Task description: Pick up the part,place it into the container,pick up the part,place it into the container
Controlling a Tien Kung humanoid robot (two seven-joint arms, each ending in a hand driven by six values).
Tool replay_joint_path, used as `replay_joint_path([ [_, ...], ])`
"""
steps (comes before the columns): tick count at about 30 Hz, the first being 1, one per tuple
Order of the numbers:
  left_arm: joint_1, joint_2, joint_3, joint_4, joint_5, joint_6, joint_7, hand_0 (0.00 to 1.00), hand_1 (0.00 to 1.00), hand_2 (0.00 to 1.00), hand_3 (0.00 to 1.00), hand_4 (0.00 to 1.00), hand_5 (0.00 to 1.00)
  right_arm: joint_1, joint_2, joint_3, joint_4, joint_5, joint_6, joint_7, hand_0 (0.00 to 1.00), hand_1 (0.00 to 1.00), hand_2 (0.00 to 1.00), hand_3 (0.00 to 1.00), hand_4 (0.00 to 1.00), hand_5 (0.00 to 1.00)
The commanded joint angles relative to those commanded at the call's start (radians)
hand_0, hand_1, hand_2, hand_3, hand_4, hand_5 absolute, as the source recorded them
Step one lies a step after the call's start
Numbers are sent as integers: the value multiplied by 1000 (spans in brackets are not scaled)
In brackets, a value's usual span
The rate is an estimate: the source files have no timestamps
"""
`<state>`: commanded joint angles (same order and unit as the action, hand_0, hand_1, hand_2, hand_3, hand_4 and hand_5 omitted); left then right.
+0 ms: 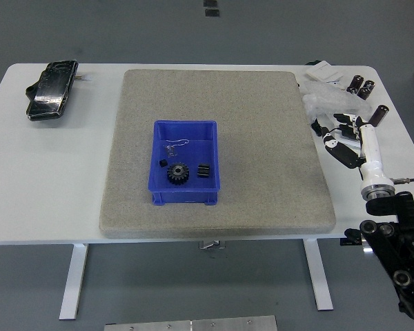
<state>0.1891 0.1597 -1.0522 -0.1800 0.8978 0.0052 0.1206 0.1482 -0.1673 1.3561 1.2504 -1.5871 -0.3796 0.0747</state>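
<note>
Head view: well to the left of the right hand (339,134), blue container (185,163) left of centre on the grey mat (221,148), probably for easy reach. Already inside: a black gear (177,172) and a small black part (204,171). Fingers loosely spread, holding nothing, hovering over cluttered table just right of the mat. Beyond the hand, crumpled plastic bags (328,102) and dark cylinders (362,85).

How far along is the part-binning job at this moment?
Mostly done, it appears: the blue container on the grey mat already holds a black gear, a ribbed black part and a smaller piece. The right hand is open and empty at the table's right side, near the dark cylinders. Whether those get binned is unclear.
</note>
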Motion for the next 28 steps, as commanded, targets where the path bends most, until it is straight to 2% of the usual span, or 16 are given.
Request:
replay_joint_path([
  [13,0,5,-2,0,-5,1,0,665,657,629,624,704,200,-5,5,9,5,-18,0,-3,800,767,765,705,664,285],
  [28,-5,5,-9,0,4,-1,-4,666,657,630,624,706,201,-15,-3,17,49,12,3,-2,798,767,764,704,657,288],
])
